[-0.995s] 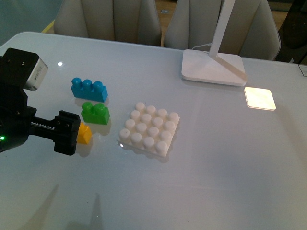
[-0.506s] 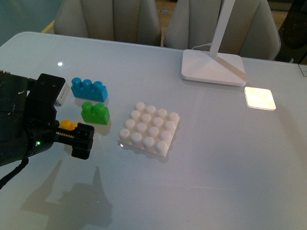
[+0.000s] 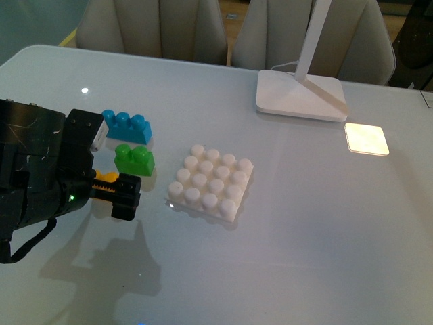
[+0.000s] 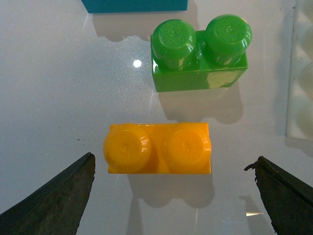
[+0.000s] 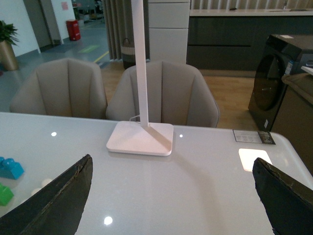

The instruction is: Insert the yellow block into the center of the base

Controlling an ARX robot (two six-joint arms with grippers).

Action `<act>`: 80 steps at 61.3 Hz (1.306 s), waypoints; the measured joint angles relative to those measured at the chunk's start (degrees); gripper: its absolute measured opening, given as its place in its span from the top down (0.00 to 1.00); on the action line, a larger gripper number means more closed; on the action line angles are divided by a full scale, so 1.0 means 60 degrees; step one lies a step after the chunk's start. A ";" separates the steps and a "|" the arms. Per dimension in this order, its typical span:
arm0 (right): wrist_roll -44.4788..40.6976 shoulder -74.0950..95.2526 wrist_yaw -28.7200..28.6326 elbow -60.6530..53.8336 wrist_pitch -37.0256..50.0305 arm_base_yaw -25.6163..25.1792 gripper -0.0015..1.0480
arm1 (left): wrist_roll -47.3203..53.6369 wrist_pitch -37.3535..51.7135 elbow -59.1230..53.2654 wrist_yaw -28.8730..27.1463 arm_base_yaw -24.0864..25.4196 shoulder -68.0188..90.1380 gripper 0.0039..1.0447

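Observation:
The yellow block [image 4: 159,148] lies on the table with its two studs up. My left gripper [image 4: 174,159] hangs open above it, one dark finger [image 4: 58,200] off each end of the block, neither touching. From the front, the left gripper [image 3: 111,184] and arm cover most of the yellow block [image 3: 103,176]. The white studded base [image 3: 211,181] sits to its right with nothing on it; its edge [image 4: 301,73] also shows in the left wrist view. My right gripper [image 5: 172,161] is open above bare table, holding nothing.
A green brick [image 3: 134,160] lies just behind the yellow block and a blue brick [image 3: 128,126] behind that. A white lamp foot [image 3: 301,95] stands at the back right, with a bright light patch [image 3: 367,139] beside it. Chairs line the far edge.
My left arm has moved right and down over the yellow block, so its body now hides more of the block. The bricks and the base have not moved.

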 joint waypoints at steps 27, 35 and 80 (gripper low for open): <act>0.0000 0.0000 0.0000 0.0000 0.0000 0.0000 0.09 | -0.0095 -0.0357 0.0594 -0.0138 0.0000 0.0444 0.07; 0.0000 0.0000 0.0000 0.0000 0.0000 0.0000 0.09 | -0.0098 -0.0379 0.0688 -0.0186 0.0000 0.0452 0.07; 0.0000 0.0000 0.0000 0.0000 0.0000 0.0000 0.09 | -0.0240 -0.0426 0.0477 -0.0324 -0.0069 0.0393 0.41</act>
